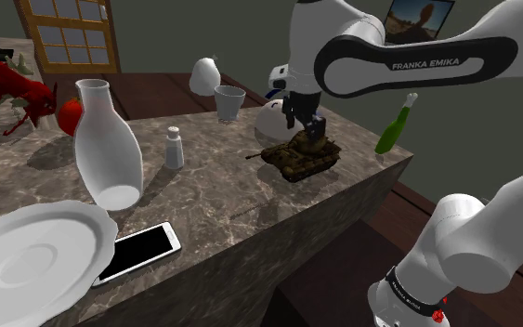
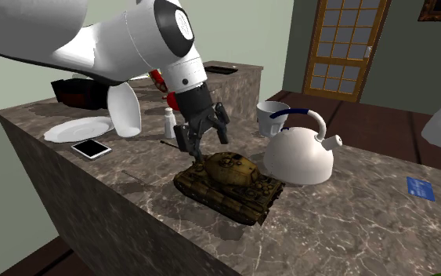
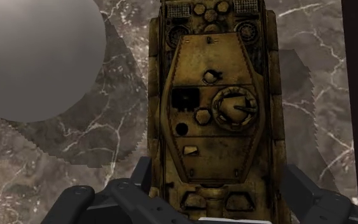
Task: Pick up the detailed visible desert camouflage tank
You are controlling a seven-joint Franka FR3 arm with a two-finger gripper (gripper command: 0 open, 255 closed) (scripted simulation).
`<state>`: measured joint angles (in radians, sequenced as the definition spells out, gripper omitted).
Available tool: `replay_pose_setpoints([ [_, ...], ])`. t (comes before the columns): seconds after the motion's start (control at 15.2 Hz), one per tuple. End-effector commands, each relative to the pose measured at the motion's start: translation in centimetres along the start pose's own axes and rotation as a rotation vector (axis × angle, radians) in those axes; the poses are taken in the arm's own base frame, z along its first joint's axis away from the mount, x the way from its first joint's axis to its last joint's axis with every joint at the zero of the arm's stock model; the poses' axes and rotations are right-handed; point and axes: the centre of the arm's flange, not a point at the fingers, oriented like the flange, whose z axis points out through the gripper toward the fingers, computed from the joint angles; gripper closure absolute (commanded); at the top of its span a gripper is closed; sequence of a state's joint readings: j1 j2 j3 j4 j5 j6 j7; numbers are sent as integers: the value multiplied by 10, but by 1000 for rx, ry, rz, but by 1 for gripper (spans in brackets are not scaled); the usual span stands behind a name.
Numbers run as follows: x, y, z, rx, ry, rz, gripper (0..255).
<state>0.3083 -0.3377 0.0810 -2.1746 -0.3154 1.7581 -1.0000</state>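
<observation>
The tank (image 1: 296, 158) is a sand-and-brown camouflage model standing on the dark marble counter (image 1: 250, 200), close to its edge. In the second exterior view the tank (image 2: 228, 182) sits just in front of a white kettle. My gripper (image 1: 313, 128) hovers right above the turret, fingers pointing down. Its black fingers (image 2: 186, 143) stand apart over the hull with nothing between them, so the gripper (image 2: 204, 145) is open. The wrist view looks straight down on the tank (image 3: 212, 108); the gripper (image 3: 212, 207) straddles one end of the hull without touching it.
The white kettle (image 2: 297, 157) stands close behind the tank, a cup (image 2: 272, 118) beyond it. Further along the counter are a salt shaker (image 1: 174, 147), a tall white vase (image 1: 106, 149), a phone (image 1: 138, 251) and a plate (image 1: 27, 255). A green bottle (image 1: 394, 130) sits near the corner.
</observation>
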Motion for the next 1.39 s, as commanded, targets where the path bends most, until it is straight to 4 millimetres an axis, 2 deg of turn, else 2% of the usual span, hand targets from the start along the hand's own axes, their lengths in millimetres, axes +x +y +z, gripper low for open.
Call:
replay_pose_setpoints([
  [0.0,4,-1,11,-1,0,-2,0],
  [0.13,5,-1,14,-1,0,-2,0],
  [0.2,5,-1,13,-1,0,-2,255],
  [0.79,5,-1,14,-1,0,-2,255],
  [1.32,-9,3,-26,-1,0,-2,255],
])
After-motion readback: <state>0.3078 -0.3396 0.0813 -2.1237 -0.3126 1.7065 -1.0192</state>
